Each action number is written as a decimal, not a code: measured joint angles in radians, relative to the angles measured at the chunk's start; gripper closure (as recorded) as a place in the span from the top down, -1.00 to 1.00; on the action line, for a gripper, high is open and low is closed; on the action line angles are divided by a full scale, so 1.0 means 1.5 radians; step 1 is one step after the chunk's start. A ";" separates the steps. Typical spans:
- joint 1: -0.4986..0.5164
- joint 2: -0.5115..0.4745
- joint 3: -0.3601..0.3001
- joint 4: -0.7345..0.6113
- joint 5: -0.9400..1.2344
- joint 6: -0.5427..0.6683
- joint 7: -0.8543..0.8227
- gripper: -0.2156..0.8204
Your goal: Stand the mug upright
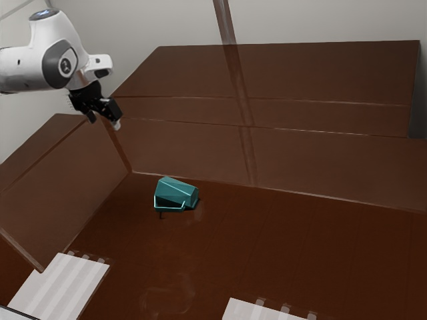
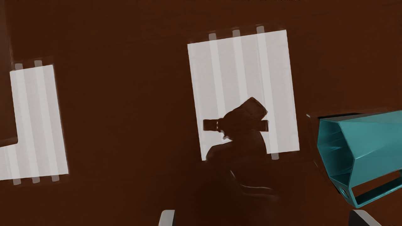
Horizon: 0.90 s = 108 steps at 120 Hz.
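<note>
In the exterior view my gripper (image 1: 105, 119) is high above the table, up and to the left of the teal mug (image 1: 176, 193). The mug lies on its side, its handle low toward the camera. From the wrist view the mug (image 2: 373, 147) shows its open mouth and its handle, with part of its body cut off by the picture's edge. My gripper (image 2: 262, 218) is open, its two fingertips far apart and nothing between them. The mug is apart from both fingers.
The glossy brown table (image 1: 300, 260) has raised brown panels (image 1: 333, 157) behind it and another panel (image 1: 60, 180) at the exterior view's left. Pale striped patches (image 1: 63, 283) lie on the surface. A dark arm-shaped reflection crosses one bright patch (image 2: 282, 78) in the wrist view.
</note>
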 joint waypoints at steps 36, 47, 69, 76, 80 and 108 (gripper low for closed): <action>0.002 -0.009 0.033 -0.080 -0.137 0.038 0.057 0.58; 0.024 0.008 0.030 -0.090 -0.182 0.041 0.078 0.58; 0.050 0.057 0.029 -0.119 -0.330 0.027 0.147 0.58; 0.061 0.070 0.029 -0.127 -0.371 0.013 0.171 0.58; 0.067 0.079 0.030 -0.130 -0.392 0.003 0.184 0.58; 0.078 0.145 0.030 -0.132 -0.518 -0.055 0.283 0.58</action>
